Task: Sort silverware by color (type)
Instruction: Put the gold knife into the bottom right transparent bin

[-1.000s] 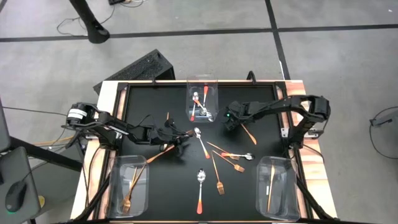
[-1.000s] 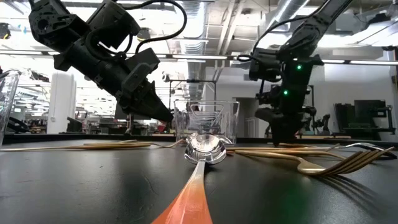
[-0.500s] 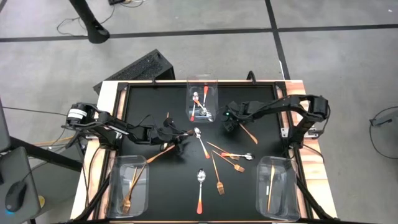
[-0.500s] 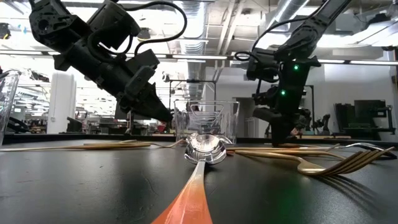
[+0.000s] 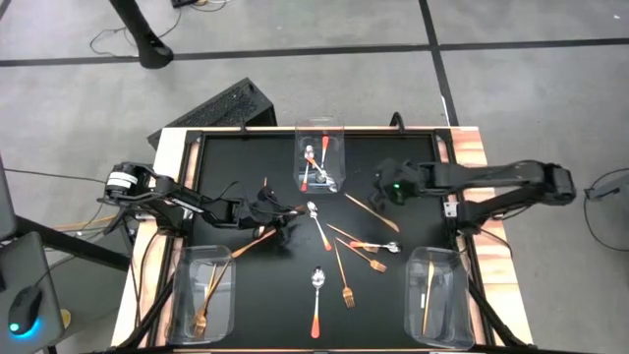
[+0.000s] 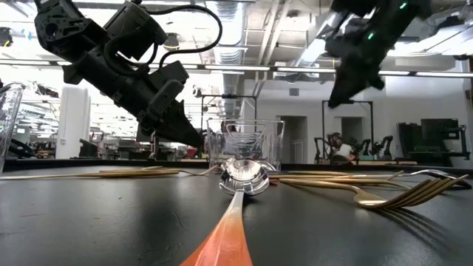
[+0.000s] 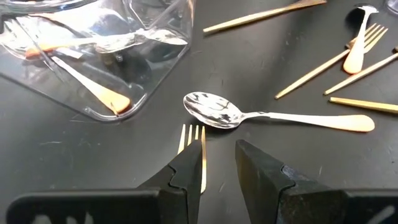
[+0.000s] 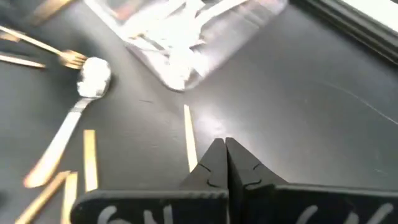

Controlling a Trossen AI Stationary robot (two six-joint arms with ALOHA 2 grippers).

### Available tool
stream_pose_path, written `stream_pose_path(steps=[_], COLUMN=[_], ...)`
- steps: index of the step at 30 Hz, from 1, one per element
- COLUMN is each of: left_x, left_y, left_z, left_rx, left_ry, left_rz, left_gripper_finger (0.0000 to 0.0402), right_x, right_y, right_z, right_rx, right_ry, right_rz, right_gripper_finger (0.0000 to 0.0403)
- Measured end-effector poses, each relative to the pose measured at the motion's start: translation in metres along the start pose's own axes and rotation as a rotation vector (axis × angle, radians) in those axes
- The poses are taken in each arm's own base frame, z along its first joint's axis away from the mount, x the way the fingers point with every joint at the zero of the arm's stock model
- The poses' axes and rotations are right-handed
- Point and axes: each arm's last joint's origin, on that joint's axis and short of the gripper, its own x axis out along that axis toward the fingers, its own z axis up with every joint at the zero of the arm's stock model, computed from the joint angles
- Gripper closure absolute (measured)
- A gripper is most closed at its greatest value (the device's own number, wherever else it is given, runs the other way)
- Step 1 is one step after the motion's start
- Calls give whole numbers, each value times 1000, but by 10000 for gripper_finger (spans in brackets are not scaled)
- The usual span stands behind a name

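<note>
Silverware lies scattered on the black tabletop [image 5: 246,187]: gold forks [image 5: 347,291], thin gold knives [image 5: 371,211], and spoons [image 5: 316,293] with orange handles. My left gripper [image 5: 287,224] hovers low over the table's middle left, its fingers a little apart. A gold fork [image 7: 194,140] shows between those fingers, with its tines pointing away. My right gripper [image 5: 378,189] is raised at the far right, shut and empty [image 8: 224,155]. A gold knife [image 8: 189,142] lies flat on the table below it. My left gripper has the fork's handle [image 7: 203,177] running back along the inner side of one finger [image 7: 185,177]. A gap stays between that handle and the other finger. I cannot tell whether the fingers touch the fork.
A clear bin [image 5: 319,162] at the far middle holds spoons. Another bin [image 5: 204,293] at the near left holds gold forks. A third bin [image 5: 437,295] at the near right holds gold knives. One spoon [image 7: 214,112] lies just beyond my left gripper.
My right gripper has risen well clear of the table and drawn back toward the table's right edge. The gold knife that it stood over stays flat on the table, now uncovered. My left gripper has kept still.
</note>
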Motion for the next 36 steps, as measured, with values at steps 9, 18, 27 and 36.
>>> stream_pose_path(steps=[9,18,27,36], left_x=[0,-1,2,7], left_y=[0,-3,6,20], left_z=[0,-2,7,11], left_rx=[-8,-6,36,53], left_ry=[-1,17,-46,-51], left_rz=[3,-21,14,66], left_gripper_finger=[317,317,317,317], right_x=[-13,22,44,50], right_y=[12,29,17,7], right_z=[-13,-50,-79,-81], right_rx=[-15,-92,-86,-127], right_ry=[-47,-106,-157,-228], right_rz=[-64,46,59,-109], right_gripper_finger=[340,298,295,295])
